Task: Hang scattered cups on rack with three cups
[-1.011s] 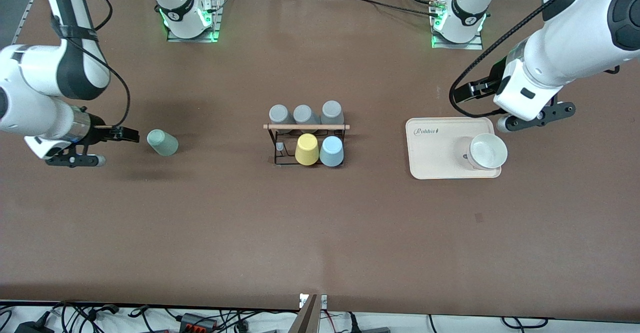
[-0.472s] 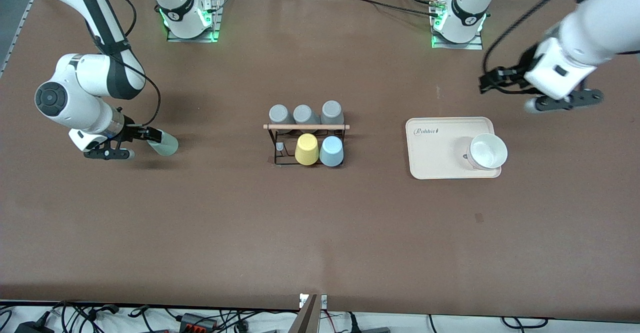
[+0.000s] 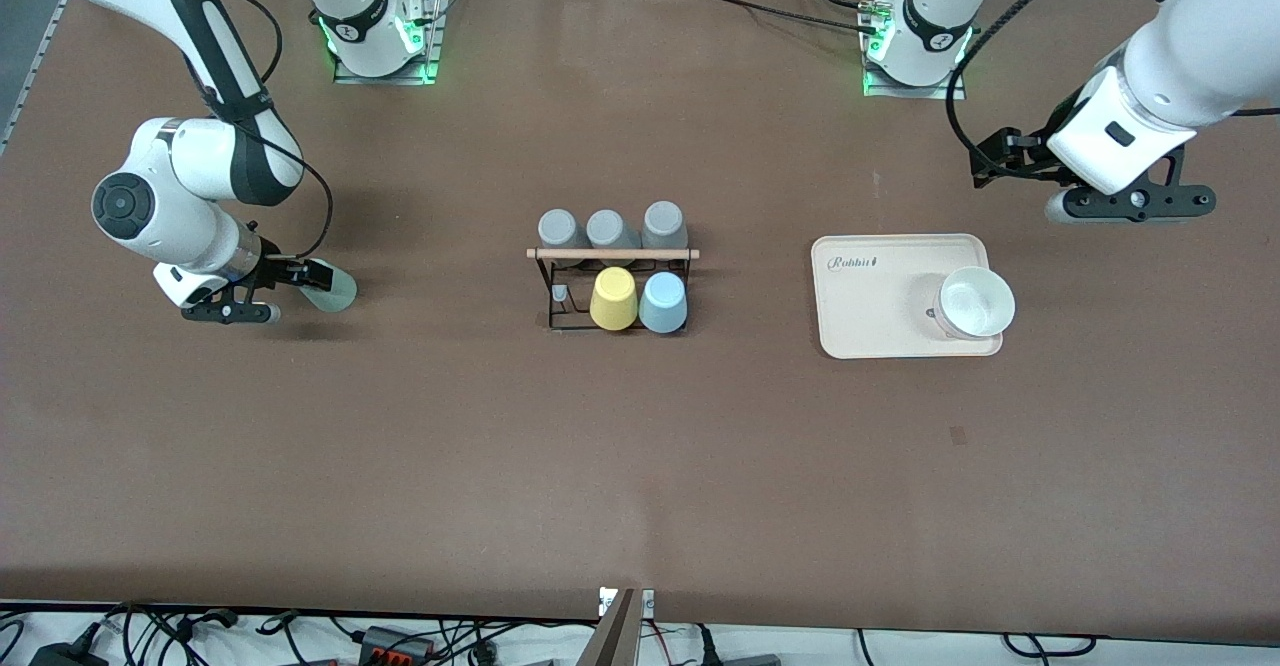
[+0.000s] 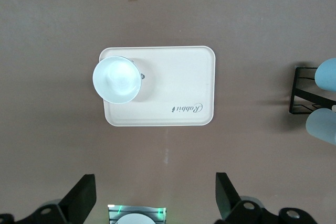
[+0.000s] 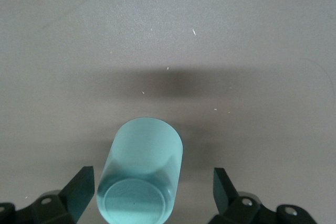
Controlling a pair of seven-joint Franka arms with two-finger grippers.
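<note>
My right gripper (image 3: pixel 300 279) is low at the right arm's end of the table, its fingers (image 5: pixel 80 187) spread wide with the green cup (image 5: pixel 142 174) lying between them, its flat base toward my wrist. In the wrist view I see open gaps between the cup and each finger; they are not touching it.

The cup (image 3: pixel 333 289) is a smooth, plain, handleless tumbler on its side on the matte brown table (image 3: pixel 640 466).

My left gripper (image 3: pixel 995 161) waits in the air over bare table, near the cream tray (image 3: pixel 860 296), jaws spread and empty. The tray is a rounded rectangle holding a white bowl (image 3: pixel 975 302).

The rack (image 3: pixel 612 286) stands mid-table: thin black wire under a pale wooden rod. The blue cup (image 3: pixel 663 302) hangs on it, mouth down, beside a yellow cup (image 3: pixel 614 298), with three grey cups (image 3: pixel 610 229) on the side toward the bases.
</note>
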